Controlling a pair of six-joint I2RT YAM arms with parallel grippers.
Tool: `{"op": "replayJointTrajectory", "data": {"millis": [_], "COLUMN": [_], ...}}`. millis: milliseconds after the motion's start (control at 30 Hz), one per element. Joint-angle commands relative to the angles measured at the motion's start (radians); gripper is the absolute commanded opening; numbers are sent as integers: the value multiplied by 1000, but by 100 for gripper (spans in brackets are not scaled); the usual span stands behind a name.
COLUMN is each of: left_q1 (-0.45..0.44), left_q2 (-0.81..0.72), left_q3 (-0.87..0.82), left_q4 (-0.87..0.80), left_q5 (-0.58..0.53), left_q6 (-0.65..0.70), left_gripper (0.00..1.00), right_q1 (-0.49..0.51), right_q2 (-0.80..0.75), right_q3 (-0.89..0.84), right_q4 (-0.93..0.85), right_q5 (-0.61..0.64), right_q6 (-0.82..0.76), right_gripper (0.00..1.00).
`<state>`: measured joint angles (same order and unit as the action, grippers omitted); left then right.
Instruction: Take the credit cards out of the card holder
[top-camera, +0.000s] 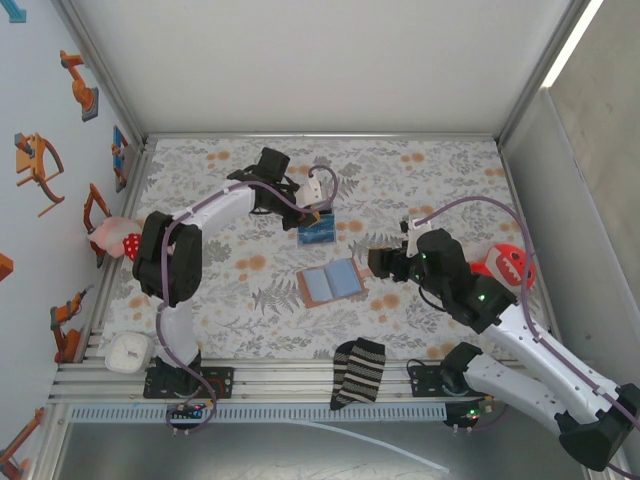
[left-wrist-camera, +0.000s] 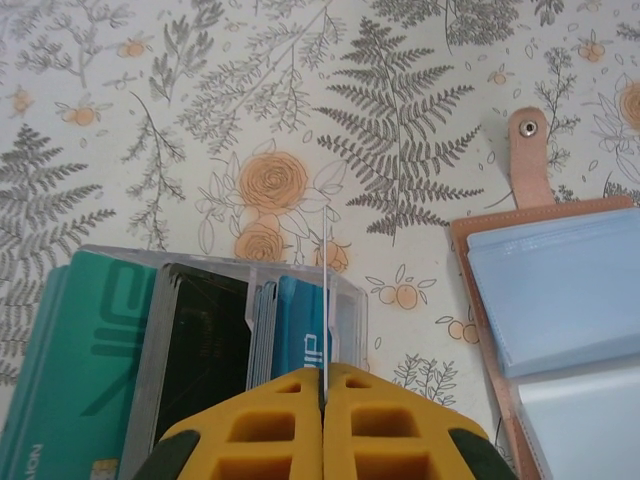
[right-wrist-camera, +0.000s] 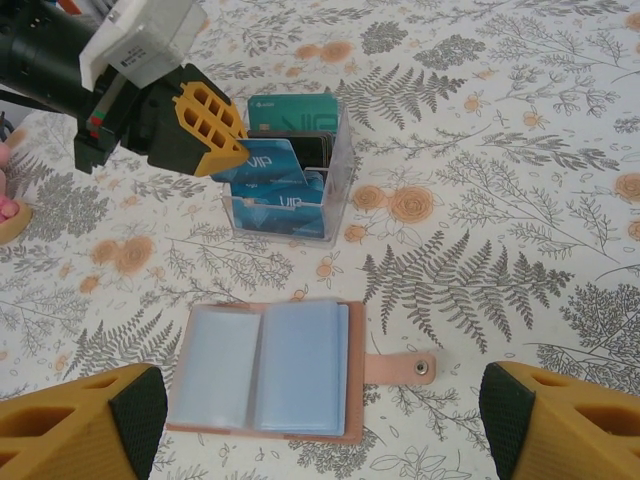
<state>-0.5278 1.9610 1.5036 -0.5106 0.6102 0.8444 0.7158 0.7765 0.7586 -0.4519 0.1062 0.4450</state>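
While the left tool (left-wrist-camera: 323, 385) pinches a thin, stiff, likely slippery credit card (right-wrist-camera: 262, 165) by its edge in the clear box (right-wrist-camera: 338, 185) beyond the open card holder (right-wrist-camera: 265, 380), the right tool (right-wrist-camera: 320, 415) hangs spread.

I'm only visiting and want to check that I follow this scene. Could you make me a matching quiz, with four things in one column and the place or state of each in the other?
Things:
1 card holder
2 left gripper
3 right gripper
4 striped sock

Places and states:
A wide open
B at the near edge of the table
C lying opened flat
D shut on a blue card at the clear box

Pairs: 1-C, 2-D, 3-A, 4-B
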Motion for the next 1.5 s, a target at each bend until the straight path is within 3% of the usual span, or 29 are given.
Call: {"op": "replayJointTrajectory", "data": {"millis": [0,1033,1167,1233,1333,1367,1467], "left_q1": [6,27,26,27,25,25,26], "left_q2": [33,114,118,114,99,93,70], "left_q3": [32,88,89,89,89,88,83], "left_q4": [-49,-50,-51,-51,-51,-51,-49], "left_q5": [35,25,14,17,19,18,19], "left_q6": [45,37,33,30,24,20,11], "left_gripper": [6,7,13,28,31,41,41], "right_q1": [4,4,4,4,3,3,2], "right_q2": [1,34,35,36,34,34,32], "right_q3": [-8,-13,-13,-12,-10,-10,-8], "right_q4": [21,39,39,39,39,39,39], "right_q5": [3,-2,-3,-5,-3,-2,5], "right_q6": [12,8,8,8,8,8,8], "right_gripper": [81,81,81,81,81,81,81]}}
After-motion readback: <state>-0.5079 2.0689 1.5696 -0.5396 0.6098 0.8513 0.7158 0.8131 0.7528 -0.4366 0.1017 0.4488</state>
